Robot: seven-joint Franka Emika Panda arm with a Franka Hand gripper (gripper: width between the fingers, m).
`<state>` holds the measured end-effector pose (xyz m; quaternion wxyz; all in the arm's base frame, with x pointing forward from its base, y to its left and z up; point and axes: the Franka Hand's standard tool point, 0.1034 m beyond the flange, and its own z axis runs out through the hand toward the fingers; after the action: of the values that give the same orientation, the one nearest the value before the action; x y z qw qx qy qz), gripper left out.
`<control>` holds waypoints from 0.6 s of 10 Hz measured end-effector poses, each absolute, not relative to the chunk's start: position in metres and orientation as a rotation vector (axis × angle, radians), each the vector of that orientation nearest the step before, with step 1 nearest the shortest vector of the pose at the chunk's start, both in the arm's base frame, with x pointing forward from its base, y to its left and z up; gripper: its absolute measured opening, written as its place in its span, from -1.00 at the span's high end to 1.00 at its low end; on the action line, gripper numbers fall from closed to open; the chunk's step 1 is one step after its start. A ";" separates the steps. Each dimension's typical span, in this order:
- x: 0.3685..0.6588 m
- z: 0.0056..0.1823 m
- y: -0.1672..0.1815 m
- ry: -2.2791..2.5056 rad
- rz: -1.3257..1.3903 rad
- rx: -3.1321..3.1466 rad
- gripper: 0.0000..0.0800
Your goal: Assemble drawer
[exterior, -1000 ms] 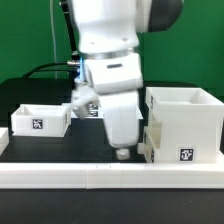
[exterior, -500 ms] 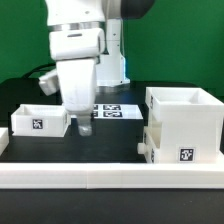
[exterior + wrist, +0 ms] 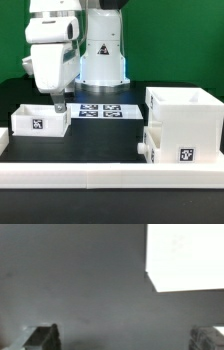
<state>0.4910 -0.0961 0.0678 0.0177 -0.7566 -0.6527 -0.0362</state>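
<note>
The tall white drawer case (image 3: 185,115) stands at the exterior view's right, with a tag low on its front. A small tray (image 3: 147,144) sticks out of its lower left side. The other open-top tray (image 3: 40,121) sits at the left, tag facing front. My gripper (image 3: 60,104) hangs just above that tray's right rear corner. In the wrist view my gripper (image 3: 128,339) is open and empty, its fingertips (image 3: 42,338) wide apart over the dark table. A white piece (image 3: 186,258), apparently the left tray, shows beyond them.
The marker board (image 3: 100,110) lies flat at the back middle of the black table. A long low white rail (image 3: 110,178) runs along the front edge. The arm's white base (image 3: 103,50) stands behind the marker board.
The arm has swung from beside the case at the exterior view's right across to the left tray. The gripper has risen slightly. The parts have not moved.
</note>
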 end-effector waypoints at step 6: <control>0.481 0.056 -0.108 -1.545 -0.146 -2.690 -0.62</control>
<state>0.4805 -0.1079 0.0560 0.0180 -0.8661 -0.4973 -0.0471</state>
